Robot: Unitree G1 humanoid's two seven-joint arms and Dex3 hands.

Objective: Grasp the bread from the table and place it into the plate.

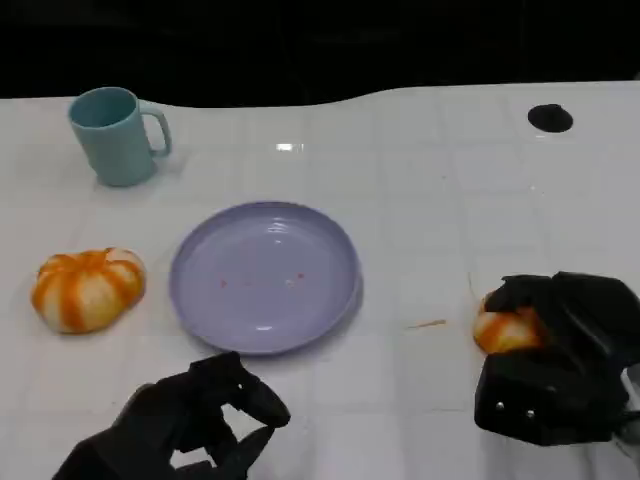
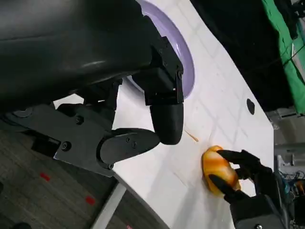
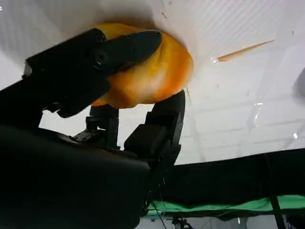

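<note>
1. The right hand (image 1: 555, 350) is wrapped around a bread (image 1: 505, 328) on the desk (image 1: 430, 200), well to the right of the plate (image 1: 265, 276).
2. It looks light and soft, so a gentle hold across its rounded sides should suit.
3. The left hand (image 1: 195, 420), just below the plate, holds nothing, fingers loosely curled.
4. The hand hides most of the bread; it has not left the desk.

White tiled table (image 1: 420, 170) with glare spot, black backdrop (image 1: 300, 45) behind, green cloth (image 2: 281, 28) beyond, grey floor (image 2: 28, 191) below.
</note>
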